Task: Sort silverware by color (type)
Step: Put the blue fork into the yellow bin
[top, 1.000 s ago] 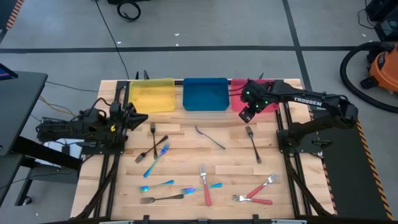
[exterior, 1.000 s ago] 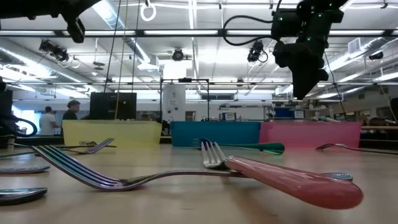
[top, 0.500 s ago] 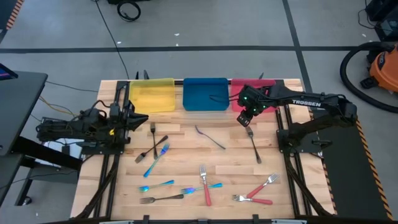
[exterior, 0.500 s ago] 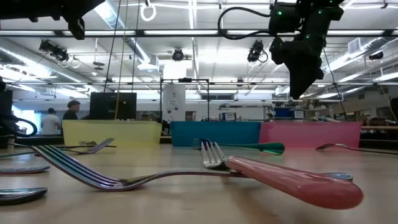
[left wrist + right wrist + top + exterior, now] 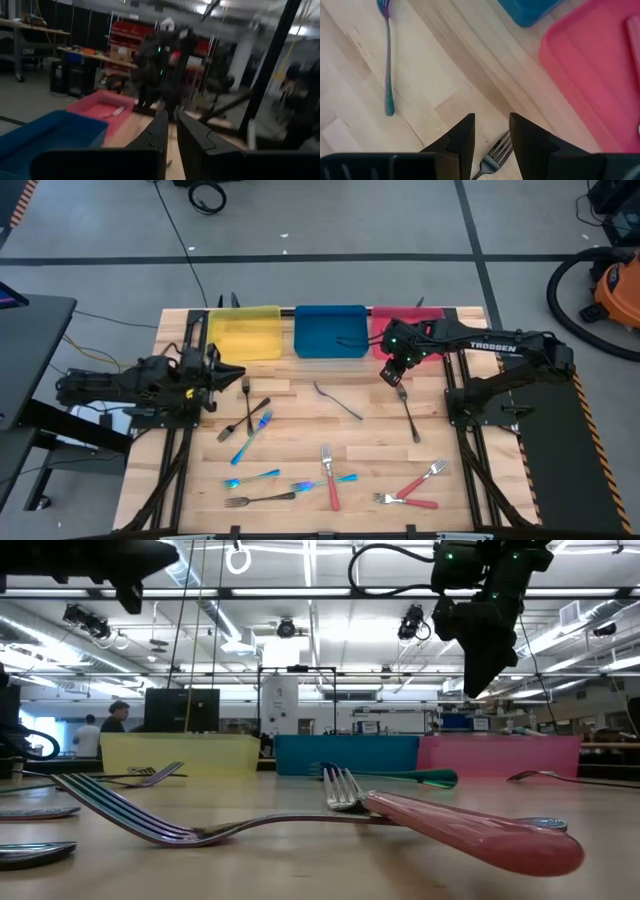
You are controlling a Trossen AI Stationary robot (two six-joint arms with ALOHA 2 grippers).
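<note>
Above the tines of a dark grey metal fork (image 5: 407, 411) at about two o'clock on the wooden counter (image 5: 300, 405) hangs the right tool (image 5: 392, 376), fingers parted a little and holding nothing; beside it lies the shallow pink plastic tray (image 5: 428, 350); the left tool (image 5: 222, 371) starts downward at nine o'clock, nearly closed and empty; the other scattered silverware (image 5: 300, 470) lies from the centre over the left side and along the front.

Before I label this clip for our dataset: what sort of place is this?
Probably a large robotics lab or workshop: a wooden table on a concrete floor, rows of ceiling strip lights, workbenches and red storage bins behind, and a shop vacuum nearby.
</note>
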